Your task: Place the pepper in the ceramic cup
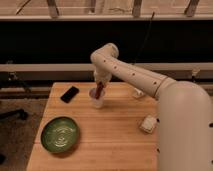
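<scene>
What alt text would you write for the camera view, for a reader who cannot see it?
A white robot arm reaches over a wooden table, its gripper just above a ceramic cup with a red pepper poking out of it. A green bowl sits at the lower left; a black phone lies left of the cup.

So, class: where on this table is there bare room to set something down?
Bare wood between the green bowl and the white block. Crowded at the back: phone, cup, gripper over it.
</scene>
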